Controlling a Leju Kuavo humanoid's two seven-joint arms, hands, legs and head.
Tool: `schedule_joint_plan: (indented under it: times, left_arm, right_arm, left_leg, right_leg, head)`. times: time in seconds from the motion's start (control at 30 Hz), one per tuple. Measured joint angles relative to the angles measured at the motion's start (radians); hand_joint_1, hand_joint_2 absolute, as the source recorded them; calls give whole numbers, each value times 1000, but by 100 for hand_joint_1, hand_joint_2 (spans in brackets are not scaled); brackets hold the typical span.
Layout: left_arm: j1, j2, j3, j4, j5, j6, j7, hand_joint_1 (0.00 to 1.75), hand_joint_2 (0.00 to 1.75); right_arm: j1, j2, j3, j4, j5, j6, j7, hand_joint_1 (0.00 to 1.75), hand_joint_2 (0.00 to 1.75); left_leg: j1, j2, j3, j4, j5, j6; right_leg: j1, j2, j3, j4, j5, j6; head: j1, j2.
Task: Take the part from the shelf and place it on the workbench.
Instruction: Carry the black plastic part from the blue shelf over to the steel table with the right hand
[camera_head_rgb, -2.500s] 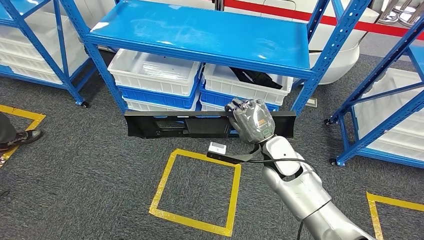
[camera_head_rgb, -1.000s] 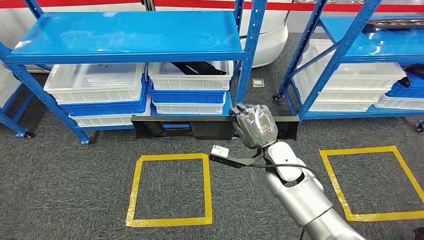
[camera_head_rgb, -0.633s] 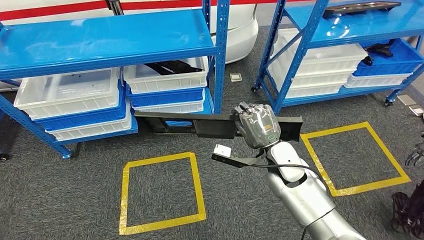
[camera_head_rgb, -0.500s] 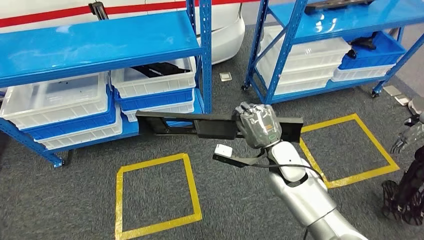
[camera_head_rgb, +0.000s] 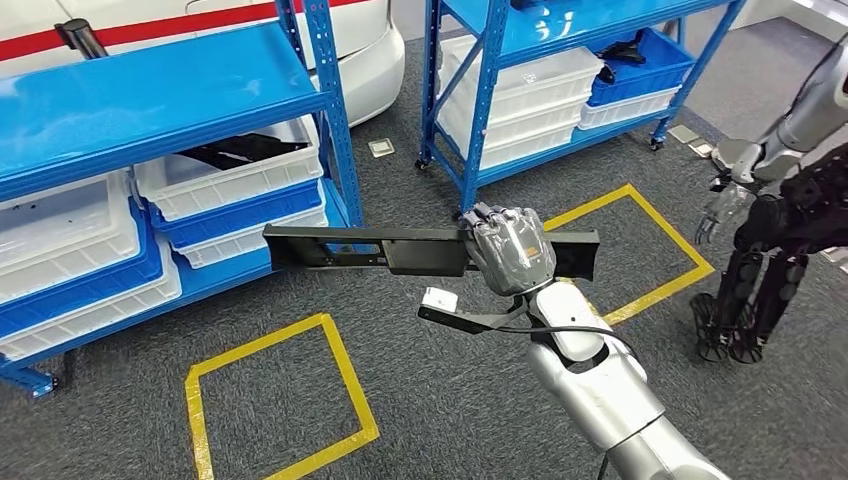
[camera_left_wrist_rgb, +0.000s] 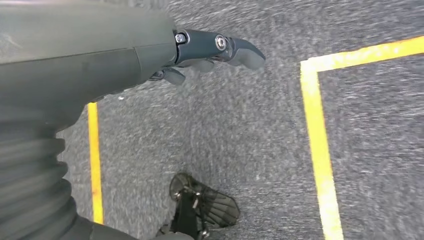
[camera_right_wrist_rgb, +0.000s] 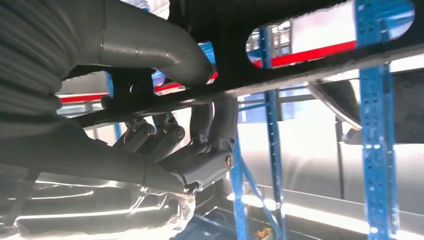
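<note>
Part (camera_head_rgb: 400, 248) gripped level in right hand (camera_head_rgb: 510, 250); left hand (camera_left_wrist_rgb: 210, 50) hangs empty. Keep grip firm, bar horizontal, clear of shelf (camera_head_rgb: 330, 120) posts while carrying.

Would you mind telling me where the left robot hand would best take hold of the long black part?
Probably the free end of the black part, approached from below: the right robot hand grips off-centre, leaving that long flat span overhanging and unsupported.

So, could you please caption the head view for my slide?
Right hand carries a long black part level above grey carpet, blue shelves behind.
</note>
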Motion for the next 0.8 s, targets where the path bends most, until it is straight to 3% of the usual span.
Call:
schedule_joint_plan:
  times: [0.03, 0.1, 0.13, 0.17, 0.23, 0.3, 0.37, 0.43, 0.5, 0.57, 0.63, 0.67, 0.7, 0.73, 0.8]
  left_arm:
    - [0, 0, 0, 0, 0, 0, -1, 0, 175]
    - [1, 0, 0, 0, 0, 0, -1, 0, 175]
    - [1, 0, 0, 0, 0, 0, -1, 0, 175]
    - [1, 0, 0, 0, 0, 0, -1, 0, 175]
    - [1, -1, 0, 0, 0, -1, -1, 0, 175]
    - [0, -1, 0, 0, 0, -2, -2, 0, 175]
    - [-1, -1, 0, 0, -2, -3, -2, 0, 175]
    - [-3, 0, 0, 0, -5, -3, -3, 0, 175]
    - [-6, 0, 0, -1, -9, -4, -2, 0, 175]
    - [-7, 1, 0, -1, -13, -4, 0, 0, 175]
    - [-5, 2, 0, -1, -14, -4, 2, 0, 175]
    - [-5, 2, 0, -1, -14, -3, 3, 0, 175]
    - [-5, 2, 0, -1, -14, -3, 4, 0, 175]
    - [-5, 2, 0, -1, -14, -3, 4, 0, 175]
    - [-4, 4, 0, 0, -14, -4, 3, 0, 175]
  right_arm:
    - [-2, -1, 0, 0, 0, 0, 0, 175, 175]
    - [-3, -1, 0, 1, 0, 0, 0, 175, 175]
    - [-2, -1, 0, 2, 0, 0, 0, 175, 175]
    - [-1, -1, 1, 2, 0, 0, 0, 175, 175]
    - [0, -2, 1, 3, 0, 0, 0, 175, 175]
    - [-3, -2, 0, 3, 0, 0, 0, 175, 175]
    - [-7, -1, 0, 3, 0, 0, 0, 175, 175]
    - [-7, -3, -2, 3, -1, 0, 0, 175, 175]
    - [-7, -7, -4, 3, -1, 0, 0, 175, 175]
    - [-5, -8, -5, 2, -1, 0, 0, 175, 175]
    - [2, -9, -5, 2, -1, 0, 1, 175, 175]
    - [6, -10, -5, 2, -1, 0, 1, 175, 175]
    - [10, -11, -5, 2, -1, 0, 1, 175, 175]
    - [12, -12, -5, 2, -1, 0, 2, 175, 175]
    - [13, -12, -6, 1, -1, 0, 2, 175, 175]
  left_leg:
    - [-1, 14, 0, -3, 2, 4]
    - [-3, 44, -3, -4, 3, 6]
    - [-4, 59, -4, -3, 3, 5]
    - [-5, 74, -5, -3, 3, 5]
    - [-5, 100, -4, -3, 3, 0]
    - [-11, 123, -3, -1, 0, -11]
    - [-17, 145, -1, 0, -3, -25]
    - [-13, 160, 2, 2, -6, -37]
    - [-5, 119, -14, 48, -42, -46]
    - [-1, 56, -67, 171, -115, -48]
    - [-2, 33, -125, 291, -160, -47]
    - [-2, 30, -136, 306, -155, -45]
    - [-2, 28, -125, 278, -128, -41]
    - [-2, 18, -98, 217, -89, -36]
    - [0, -26, -38, 85, -28, -24]
  right_leg:
    - [-1, -33, -32, 61, -25, -3]
    - [-5, -62, -103, 199, -76, -3]
    - [-8, -67, -121, 235, -86, 2]
    - [-11, -70, -117, 231, -80, 10]
    - [-14, -91, -48, 113, -39, 27]
    - [-9, -135, 31, -21, -1, 28]
    - [-1, -149, 53, -66, 13, 15]
    - [-6, -121, 47, -65, 20, 2]
    - [-15, -96, 48, -67, 26, -13]
    - [-14, -73, 48, -67, 29, -25]
    - [-8, -45, 48, -67, 30, -30]
    - [-5, -30, 48, -66, 30, -31]
    - [-4, -15, 49, -64, 30, -31]
    - [-3, 0, 49, -62, 30, -31]
    - [-1, 27, 47, -58, 31, -29]
  head:
    - [3, 0]
    - [6, 0]
    - [8, 0]
    - [8, 0]
    - [10, 0]
    - [11, 0]
    - [10, 0]
    - [9, 0]
    - [7, 0]
    - [6, 0]
    - [6, 0]
    - [6, 0]
    - [6, 0]
    - [6, 0]
    - [7, 0]
